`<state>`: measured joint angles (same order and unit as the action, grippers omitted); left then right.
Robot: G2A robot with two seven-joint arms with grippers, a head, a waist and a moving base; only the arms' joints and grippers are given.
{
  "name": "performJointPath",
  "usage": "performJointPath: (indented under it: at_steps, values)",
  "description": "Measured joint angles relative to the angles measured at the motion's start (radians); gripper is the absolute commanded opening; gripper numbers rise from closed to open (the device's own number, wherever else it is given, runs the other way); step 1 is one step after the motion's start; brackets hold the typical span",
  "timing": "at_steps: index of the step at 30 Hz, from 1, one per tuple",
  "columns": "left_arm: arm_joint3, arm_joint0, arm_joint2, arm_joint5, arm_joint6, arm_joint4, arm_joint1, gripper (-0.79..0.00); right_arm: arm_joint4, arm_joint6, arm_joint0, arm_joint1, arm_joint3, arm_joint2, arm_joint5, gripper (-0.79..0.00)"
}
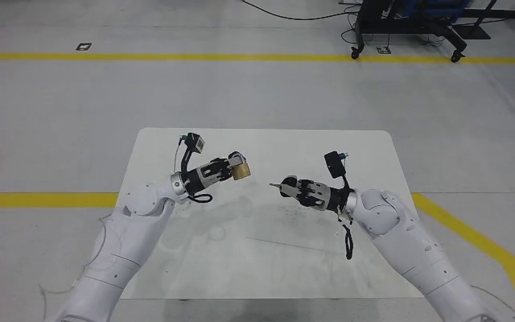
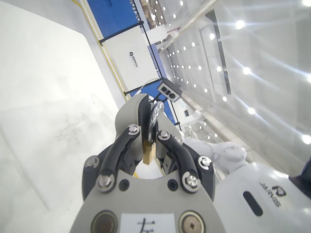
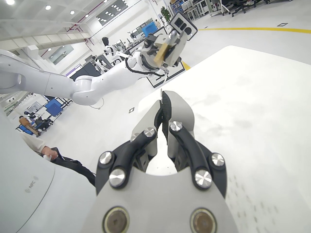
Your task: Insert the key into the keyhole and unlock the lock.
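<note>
A brass padlock [image 1: 241, 170] is held in the air above the white table [image 1: 265, 145], with my left gripper [image 1: 232, 167] shut on it. In the left wrist view the brass body [image 2: 148, 155] sits between the fingers, and the silver shackle [image 2: 155, 115] pokes out past the gripper [image 2: 149, 107]. My right gripper [image 1: 288, 187] hovers a short gap to the right, shut on a small silver key [image 1: 275, 185] whose tip points toward the padlock. In the right wrist view the key's thin edge [image 3: 161, 94] juts from the gripper [image 3: 162, 101], and the padlock [image 3: 160, 52] is farther off.
Both arms hang over the middle of the table, whose surface shows faint scuffs. Yellow floor lines [image 1: 241, 57] run behind and beside it. A black wheeled cart [image 1: 410, 24] stands far back right, with a cable [image 1: 290, 14] on the floor.
</note>
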<state>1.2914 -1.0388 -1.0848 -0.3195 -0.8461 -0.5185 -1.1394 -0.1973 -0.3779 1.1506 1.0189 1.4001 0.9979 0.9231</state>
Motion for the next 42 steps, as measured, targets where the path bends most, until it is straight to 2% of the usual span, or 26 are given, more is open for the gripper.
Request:
performJointPath:
  at_steps: [2,4,5,8,14,16,19,21,24,27,30,39,42]
  values:
    - [-0.008,-0.004,0.004,0.09,0.027,-0.05,-0.004,-0.785,0.008,0.039,0.013,0.005,0.016,0.0,-0.048,-0.785]
    - [0.007,-0.011,-0.008,0.143,0.017,-0.111,-0.009,-0.785,0.04,0.074,0.026,0.011,0.026,-0.003,-0.084,-0.785]
    - [0.013,-0.023,-0.025,0.141,0.001,-0.177,-0.012,-0.785,0.08,0.085,0.035,0.013,0.032,-0.007,-0.09,-0.785]
    - [0.013,-0.033,-0.043,0.045,-0.011,-0.297,-0.013,-0.785,0.129,0.086,0.039,0.014,0.035,-0.009,-0.086,-0.785]
    - [0.012,-0.033,-0.041,0.038,-0.009,-0.267,-0.012,-0.785,0.102,0.085,0.038,0.013,0.034,-0.009,-0.086,-0.785]
    - [0.006,-0.033,-0.034,0.056,0.025,-0.236,-0.012,-0.785,0.102,0.085,0.038,0.014,0.034,-0.009,-0.086,-0.785]
    - [0.009,-0.025,-0.006,0.162,0.138,-0.189,-0.022,-0.785,0.107,0.093,0.046,0.018,0.042,-0.02,-0.112,-0.785]
    - [0.005,-0.013,0.01,0.251,0.204,-0.189,-0.027,-0.785,0.139,0.085,0.053,0.028,0.057,-0.053,-0.198,-0.785]
    - [-0.008,0.004,0.027,0.327,0.264,-0.154,-0.033,-0.785,0.207,0.115,0.069,0.046,0.09,-0.094,-0.329,-0.785]
    - [-0.025,0.016,0.038,0.312,0.274,-0.097,-0.035,-0.785,0.336,0.146,0.098,0.06,0.127,-0.114,-0.404,-0.785]
    - [-0.035,0.019,0.038,0.284,0.273,-0.077,-0.036,-0.785,0.434,0.105,0.112,0.062,0.152,-0.113,-0.439,-0.785]
    - [-0.024,0.012,0.035,0.283,0.284,-0.081,-0.037,-0.785,0.429,0.107,0.112,0.062,0.149,-0.111,-0.442,-0.785]
    - [-0.016,0.006,0.037,0.282,0.307,-0.051,-0.039,-0.785,0.366,0.161,0.106,0.073,0.142,-0.131,-0.518,-0.785]
